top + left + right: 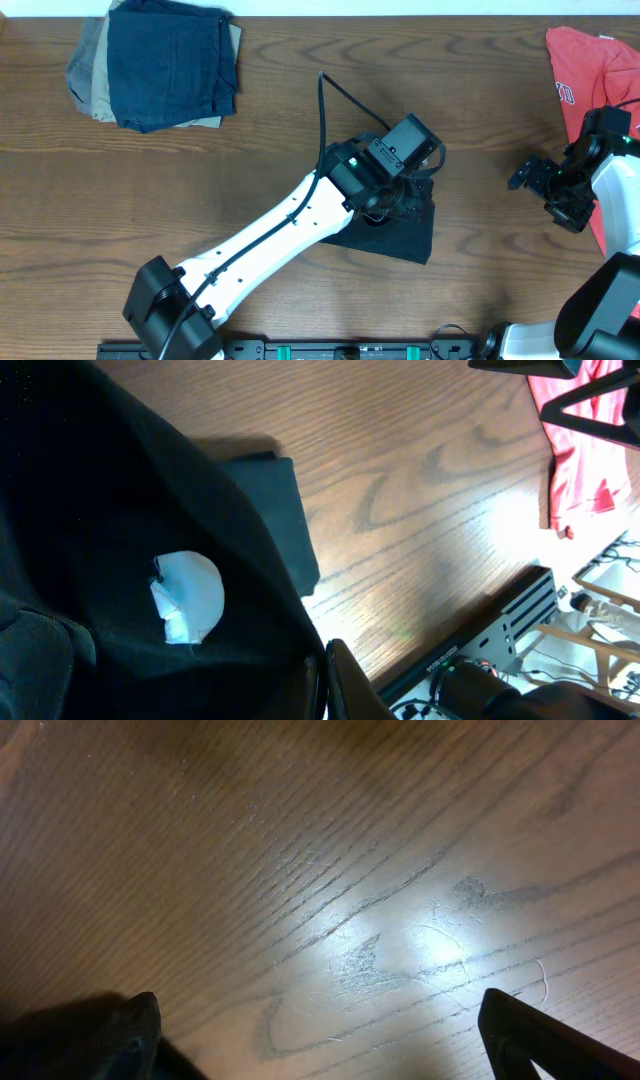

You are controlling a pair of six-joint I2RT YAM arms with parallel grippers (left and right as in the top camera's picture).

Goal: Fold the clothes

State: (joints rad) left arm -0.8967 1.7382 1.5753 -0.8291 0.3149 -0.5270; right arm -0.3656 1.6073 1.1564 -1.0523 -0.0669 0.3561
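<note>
The black T-shirt point(408, 228) lies as a small folded bundle at the middle of the table. My left gripper point(397, 190) holds its upper edge raised, and the arm covers much of it. In the left wrist view the black T-shirt point(100, 500) fills the left half and drapes up to my left gripper point(325, 685), whose jaws are pressed together with a fold of cloth between them. A white round logo point(188, 596) shows on the fabric. My right gripper point(527, 178) hovers open at the right, well apart from the shirt. Under the right gripper point(320, 1020) there is only bare wood.
A stack of folded dark blue, tan and grey garments point(155, 65) sits at the back left. A red T-shirt point(590, 70) lies at the back right, beside the right arm, and the red T-shirt point(580, 440) also shows in the left wrist view. A black mounting rail point(500, 620) runs along the table's front edge.
</note>
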